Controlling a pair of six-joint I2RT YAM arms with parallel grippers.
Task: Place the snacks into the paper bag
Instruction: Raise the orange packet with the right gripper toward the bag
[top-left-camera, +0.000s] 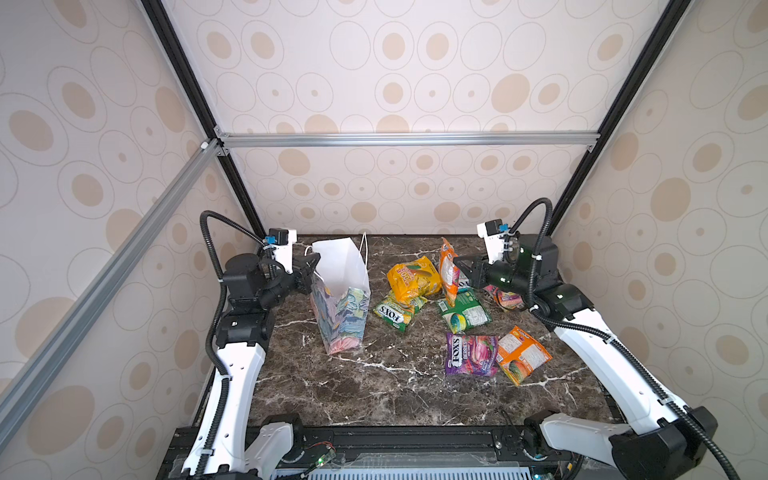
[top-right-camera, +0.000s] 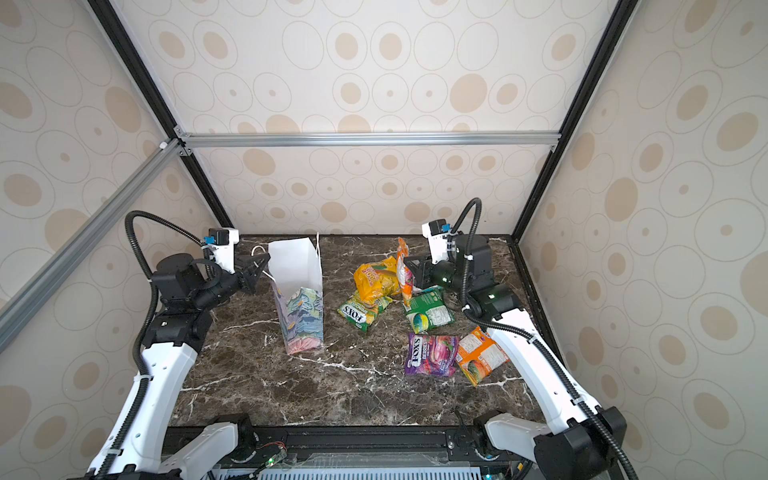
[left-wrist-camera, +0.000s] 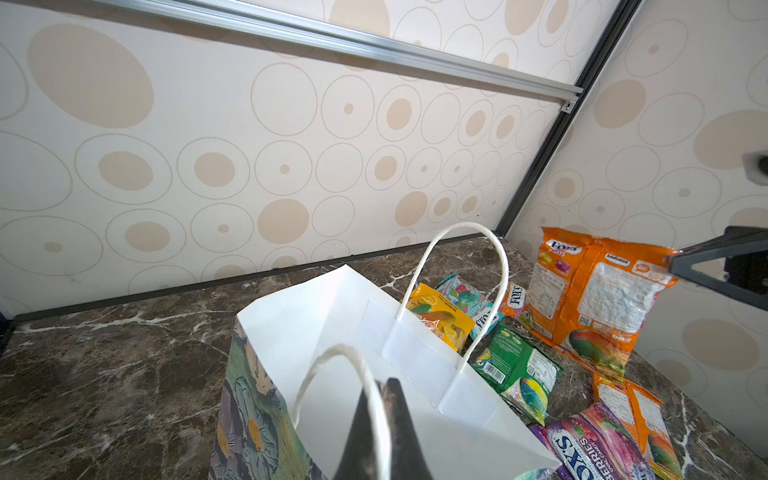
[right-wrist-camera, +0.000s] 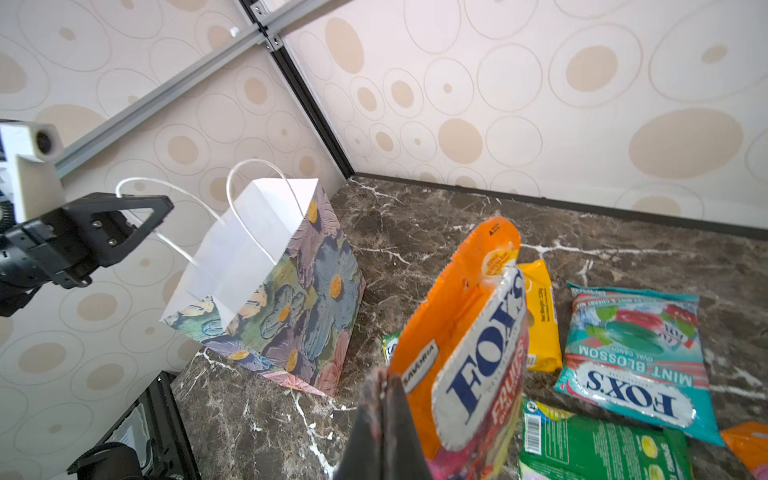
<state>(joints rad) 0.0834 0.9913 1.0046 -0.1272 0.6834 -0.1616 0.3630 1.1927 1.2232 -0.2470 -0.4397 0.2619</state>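
1. Left gripper (left-wrist-camera: 382, 388) pinches the paper bag's (top-left-camera: 341, 305) cord handle (left-wrist-camera: 328, 353); bag upright, mouth open.
2. Right gripper (right-wrist-camera: 384, 380) clamps an orange packet's (right-wrist-camera: 465, 328) edge; packet raised, apart from the bag.
3. Packet looks light, floppy, slick; a sealed edge likely grips best.

Floral paper bag (top-left-camera: 343, 316) upright, open; glossy snacks (top-left-camera: 463, 316) scattered beside, one orange packet (top-left-camera: 448, 270) seemingly aloft.

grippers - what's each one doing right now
left gripper: closed on the cord handle of the paper bag
right gripper: closed on an upright orange packet
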